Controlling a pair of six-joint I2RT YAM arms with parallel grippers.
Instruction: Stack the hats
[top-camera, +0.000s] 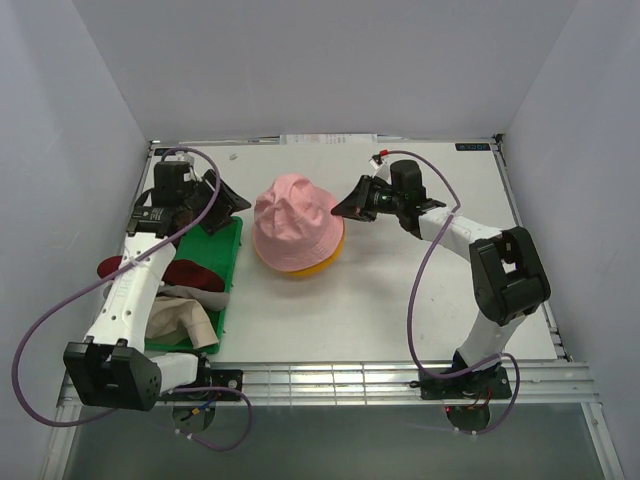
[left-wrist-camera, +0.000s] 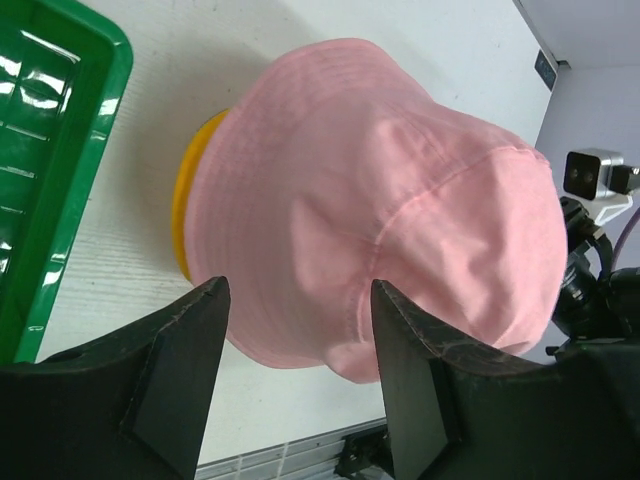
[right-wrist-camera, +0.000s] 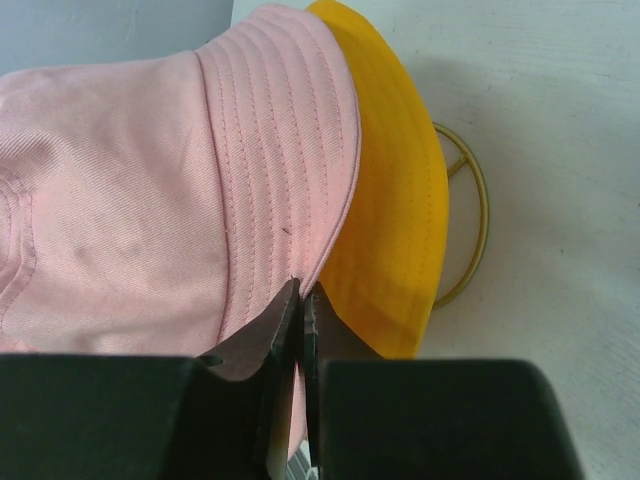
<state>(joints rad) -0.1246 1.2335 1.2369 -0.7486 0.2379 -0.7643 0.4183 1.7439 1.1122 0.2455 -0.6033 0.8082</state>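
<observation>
A pale pink hat (top-camera: 293, 222) sits on top of a yellow-orange hat (top-camera: 318, 266) in the middle of the table. In the right wrist view the pink brim (right-wrist-camera: 270, 150) overlaps the yellow-orange brim (right-wrist-camera: 395, 220). My right gripper (top-camera: 337, 210) is at the stack's right side, shut on the edge of the pink brim (right-wrist-camera: 301, 288). Just left of the stack, my left gripper (top-camera: 238, 206) is open; its fingers (left-wrist-camera: 297, 285) stand apart before the pink crown (left-wrist-camera: 380, 190) without touching it. A dark red hat (top-camera: 192, 272) and a beige hat (top-camera: 182, 320) lie by my left arm.
A green tray (top-camera: 221, 262) lies at the left, under the left arm, seen up close in the left wrist view (left-wrist-camera: 60, 150). A gold wire ring (right-wrist-camera: 480, 220) shows beneath the yellow-orange brim. White walls close in the table on three sides.
</observation>
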